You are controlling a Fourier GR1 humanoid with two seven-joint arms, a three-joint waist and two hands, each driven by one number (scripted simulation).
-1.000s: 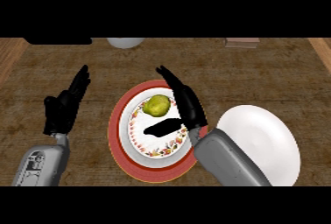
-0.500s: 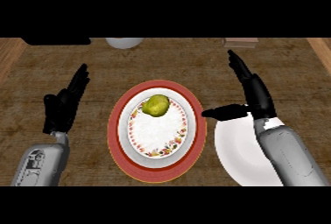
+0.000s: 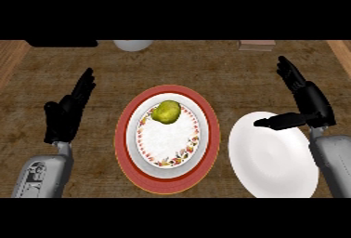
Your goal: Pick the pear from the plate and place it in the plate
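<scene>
A green-yellow pear lies on the upper part of a white plate with a flowered rim, which sits on a larger red plate in the middle of the counter. A plain white plate lies to the right. My right hand is open above that white plate's upper right edge, fingers pointing up, thumb stretched left over the rim. My left hand rests open at the left, fingers up, apart from the plates. Neither hand touches the pear.
A white bowl-like object and a small brown box sit at the counter's far edge. Lighter wooden strips run along the left and right sides of the brown counter top.
My right hand has swung from over the flowered plate beside the pear to the right, now over the white plate's upper right edge. The pear and left hand stayed put.
</scene>
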